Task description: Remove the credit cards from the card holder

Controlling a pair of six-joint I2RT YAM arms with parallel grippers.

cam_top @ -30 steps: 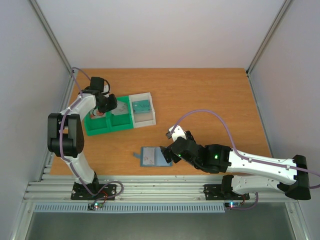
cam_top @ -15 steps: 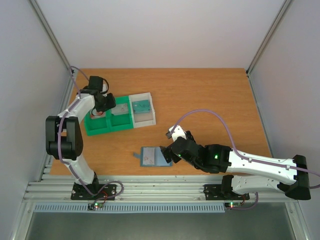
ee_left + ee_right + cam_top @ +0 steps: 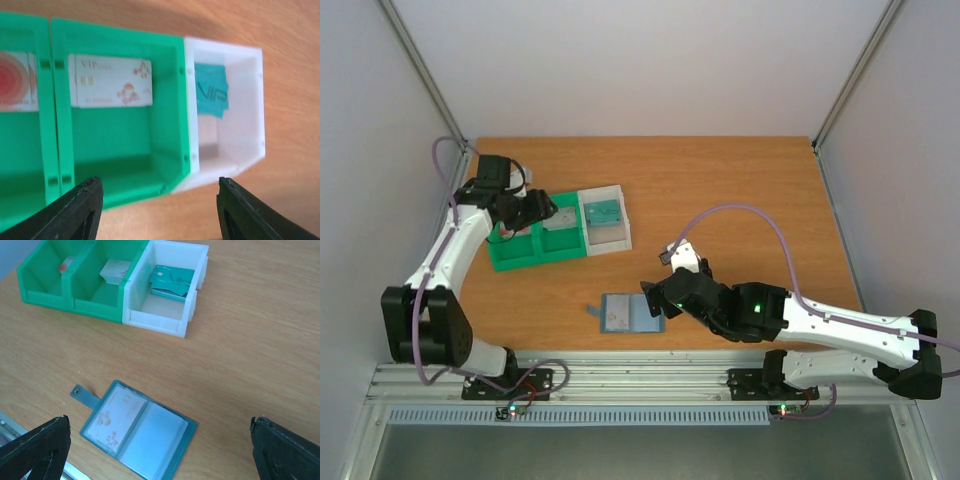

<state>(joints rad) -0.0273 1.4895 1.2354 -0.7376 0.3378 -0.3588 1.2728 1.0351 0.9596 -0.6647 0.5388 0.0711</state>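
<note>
The blue-grey card holder (image 3: 625, 313) (image 3: 135, 432) lies open on the table with a white credit card (image 3: 111, 417) in its left pocket. My right gripper (image 3: 658, 297) (image 3: 158, 432) hangs open above it, holding nothing. My left gripper (image 3: 532, 208) (image 3: 157, 200) is open and empty over the green bins. A white credit card (image 3: 110, 81) lies in the middle green compartment. A teal credit card (image 3: 211, 90) (image 3: 172, 277) rests in the white bin, and a red-patterned card (image 3: 15, 80) in the left green compartment.
The green tray (image 3: 535, 256) (image 3: 95, 307) and its white bin (image 3: 622, 222) (image 3: 165, 322) stand at the back left. The table's near edge and the metal rail (image 3: 620, 375) run just below the holder.
My left gripper has opened partway over the green tray and its arm has swung out to the left. The right gripper has shifted slightly back from the holder, still open.
</note>
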